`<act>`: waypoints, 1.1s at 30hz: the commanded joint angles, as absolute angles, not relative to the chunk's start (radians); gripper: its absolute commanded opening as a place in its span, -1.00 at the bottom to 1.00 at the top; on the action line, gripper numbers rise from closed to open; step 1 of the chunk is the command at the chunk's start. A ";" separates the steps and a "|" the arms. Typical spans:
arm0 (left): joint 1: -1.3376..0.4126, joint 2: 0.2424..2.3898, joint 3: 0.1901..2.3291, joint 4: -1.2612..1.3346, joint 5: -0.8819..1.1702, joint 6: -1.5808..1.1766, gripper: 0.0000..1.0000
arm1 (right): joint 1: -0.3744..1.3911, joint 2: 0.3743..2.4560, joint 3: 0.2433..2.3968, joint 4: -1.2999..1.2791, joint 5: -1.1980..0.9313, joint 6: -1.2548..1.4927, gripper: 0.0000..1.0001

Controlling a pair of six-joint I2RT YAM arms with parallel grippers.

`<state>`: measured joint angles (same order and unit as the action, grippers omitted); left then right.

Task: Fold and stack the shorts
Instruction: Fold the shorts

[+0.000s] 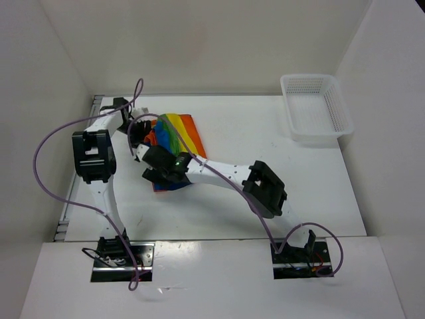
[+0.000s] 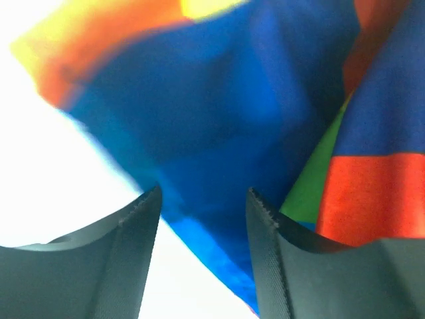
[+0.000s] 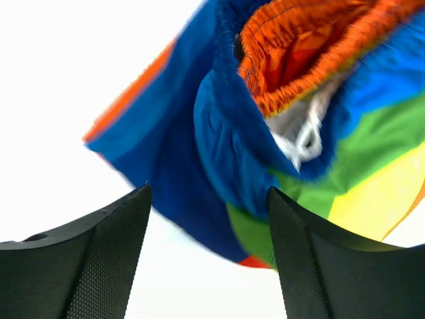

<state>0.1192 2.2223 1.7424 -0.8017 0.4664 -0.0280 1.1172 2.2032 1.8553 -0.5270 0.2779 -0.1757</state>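
You have the shorts [image 1: 180, 133] lying crumpled, not flat, at the table [image 1: 265, 193] far left: soft cloth in blue, red, orange, yellow and green stripes, orange elastic waistband [image 3: 299, 60] gaping, white drawstring [image 3: 302, 136] showing.

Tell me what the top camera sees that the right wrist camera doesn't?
Only the top camera shows the white mesh plastic basket at the far right corner of the white table. Only the right wrist camera shows a puckered orange elastic waistband and a blurry white bit beside it. Both show the soft rainbow-striped cloth shorts lying on that table.
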 commanded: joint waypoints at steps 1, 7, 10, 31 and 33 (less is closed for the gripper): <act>0.160 2.201 1.842 -0.798 0.371 0.000 0.24 | 1.126 2.096 1.944 -0.485 0.143 -0.103 0.56; 0.173 2.168 1.971 -0.824 0.338 0.000 0.37 | 1.102 1.815 1.679 -0.223 0.069 0.046 0.71; 0.183 2.139 1.994 -0.815 0.261 0.000 0.50 | 0.974 1.763 1.542 -0.157 0.078 0.196 0.53; 0.086 2.086 1.689 -0.695 0.144 0.000 0.37 | 0.718 2.008 1.336 -0.134 0.011 0.488 0.37; 0.086 2.095 1.689 -0.681 0.129 0.000 0.22 | 0.707 1.999 1.310 -0.124 -0.017 0.511 0.41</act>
